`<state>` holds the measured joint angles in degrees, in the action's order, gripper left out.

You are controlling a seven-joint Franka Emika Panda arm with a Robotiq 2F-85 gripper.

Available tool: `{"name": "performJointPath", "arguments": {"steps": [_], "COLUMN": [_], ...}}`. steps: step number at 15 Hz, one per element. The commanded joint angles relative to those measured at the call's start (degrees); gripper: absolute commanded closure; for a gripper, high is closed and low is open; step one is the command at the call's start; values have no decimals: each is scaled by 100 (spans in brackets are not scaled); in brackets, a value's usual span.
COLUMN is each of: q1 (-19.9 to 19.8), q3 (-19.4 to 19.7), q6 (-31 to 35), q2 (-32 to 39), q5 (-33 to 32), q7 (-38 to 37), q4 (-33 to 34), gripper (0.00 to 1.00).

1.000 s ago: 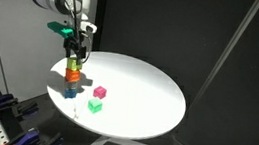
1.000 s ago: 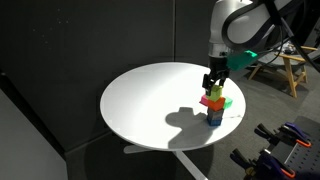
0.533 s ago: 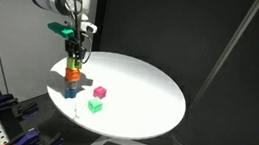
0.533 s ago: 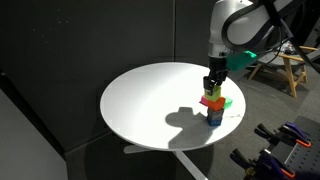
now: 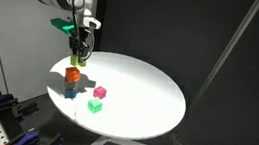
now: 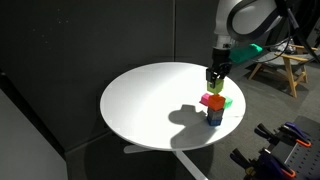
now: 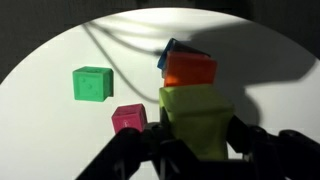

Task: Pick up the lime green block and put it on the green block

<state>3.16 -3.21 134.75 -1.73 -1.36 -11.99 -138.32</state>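
I've got the lime green block (image 7: 195, 118) pinched in the gripper (image 5: 78, 56): a bright yellow-green cube, upright, held clear of the table. The green block (image 7: 92, 83) is a cooler mint-green cube. It sits flat on the white table (image 7: 60, 130), nothing on top, near the pink cube (image 7: 128, 118), apart from the lime one.

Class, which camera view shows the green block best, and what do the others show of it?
The wrist view: the green block is large and unobstructed. In an exterior view it is small but clear, beside the pink block. In an exterior view only part shows beside the stack.
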Motion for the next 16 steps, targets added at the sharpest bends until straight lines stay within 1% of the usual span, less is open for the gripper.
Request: {"name": "performJointPath", "arguments": {"steps": [1,5,12,16], "q1": [-146,-335,-600,-708], "q3": [121,301,585,718], "q6": [-132,-185,71,268], "q2": [-271,-209,0,262], "q5": [-36,57,104,182], "q7": [-249,-298,-171,-121], "q4": [-93,-27,-1,53], "gripper": [73,73,73,73]}}
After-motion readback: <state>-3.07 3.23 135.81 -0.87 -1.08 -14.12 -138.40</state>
